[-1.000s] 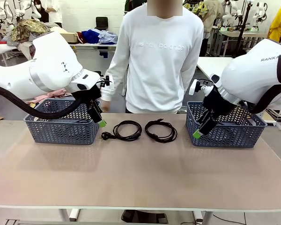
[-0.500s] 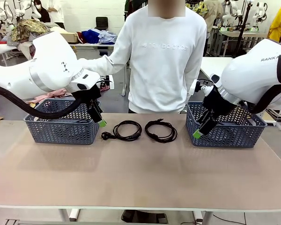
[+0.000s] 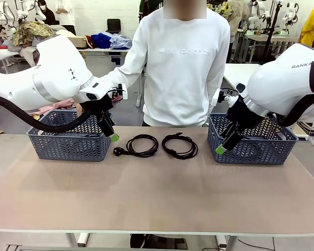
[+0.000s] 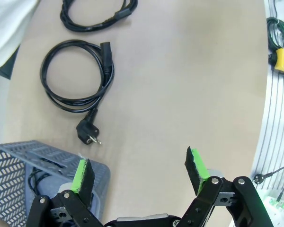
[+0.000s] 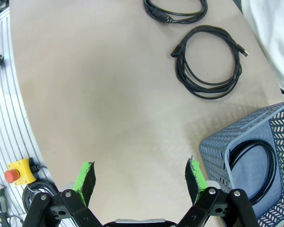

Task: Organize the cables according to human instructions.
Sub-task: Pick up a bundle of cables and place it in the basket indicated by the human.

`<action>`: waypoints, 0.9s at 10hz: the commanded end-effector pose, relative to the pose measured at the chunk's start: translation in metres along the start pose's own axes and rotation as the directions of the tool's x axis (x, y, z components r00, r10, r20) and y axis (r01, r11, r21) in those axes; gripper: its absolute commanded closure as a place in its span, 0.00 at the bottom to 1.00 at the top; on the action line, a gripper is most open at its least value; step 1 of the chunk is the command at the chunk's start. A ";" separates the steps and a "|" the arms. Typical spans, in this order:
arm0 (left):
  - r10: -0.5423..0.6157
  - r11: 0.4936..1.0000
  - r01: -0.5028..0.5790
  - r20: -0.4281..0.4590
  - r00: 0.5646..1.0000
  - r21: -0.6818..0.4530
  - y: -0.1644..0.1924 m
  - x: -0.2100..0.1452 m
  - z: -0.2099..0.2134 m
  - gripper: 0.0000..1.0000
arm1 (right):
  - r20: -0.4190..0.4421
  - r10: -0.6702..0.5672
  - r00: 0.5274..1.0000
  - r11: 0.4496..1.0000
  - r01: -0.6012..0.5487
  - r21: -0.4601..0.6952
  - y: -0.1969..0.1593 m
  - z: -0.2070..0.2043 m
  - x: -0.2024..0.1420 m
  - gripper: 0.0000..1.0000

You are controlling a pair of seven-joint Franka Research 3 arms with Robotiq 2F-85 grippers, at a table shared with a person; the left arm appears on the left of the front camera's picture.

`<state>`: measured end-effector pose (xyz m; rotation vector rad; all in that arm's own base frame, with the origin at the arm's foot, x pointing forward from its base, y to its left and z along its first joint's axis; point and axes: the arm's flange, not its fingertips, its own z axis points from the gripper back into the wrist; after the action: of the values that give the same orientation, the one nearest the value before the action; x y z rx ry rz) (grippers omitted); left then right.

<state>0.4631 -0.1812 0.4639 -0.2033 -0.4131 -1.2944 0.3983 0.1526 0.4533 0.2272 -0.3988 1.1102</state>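
Two coils lie mid-table, left cable [image 3: 141, 145] and right cable [image 3: 180, 145], between left basket [image 3: 68, 149] and right basket [image 3: 256, 151]. I have left gripper [image 4: 141, 172] and right gripper [image 5: 139, 177] spread, empty. Risk: pinching one loop unwinds the coil, and the plug snags a basket rim.

Lab — worktables [image 3: 248, 70], clothing heaps [image 3: 107, 40] (emergency-stop button [image 5: 13, 173]).

A left basket [image 3: 68, 146] stands on the worktop [image 3: 157, 193] toward its left end, and a right basket [image 3: 261, 151] toward its right end. Between them, near the far edge, the left cable [image 3: 142, 145] and the right cable [image 3: 180, 145] lie side by side, not touching. A third cable [image 5: 252, 163] lies inside the right basket. A person [image 3: 183, 68] stands behind the worktop, at its middle.
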 end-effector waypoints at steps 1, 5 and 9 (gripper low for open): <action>-0.001 1.000 0.001 -0.011 1.000 -0.001 0.001 0.000 0.002 0.00 | 0.002 -0.005 1.000 1.000 0.005 -0.003 0.000 0.001 0.000 0.00; -0.124 0.992 0.126 -0.062 0.990 0.021 0.006 0.025 -0.014 0.00 | 0.002 -0.005 1.000 1.000 0.005 -0.003 0.000 0.001 0.000 0.00; -0.316 0.945 0.326 -0.156 0.936 0.040 0.010 0.078 -0.056 0.00 | 0.002 -0.005 1.000 1.000 0.005 -0.003 0.000 0.001 0.000 0.00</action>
<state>0.4909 -0.2623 0.4502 -0.0263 -0.3668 -1.5711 0.3984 0.1524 0.4531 0.2274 -0.3985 1.1097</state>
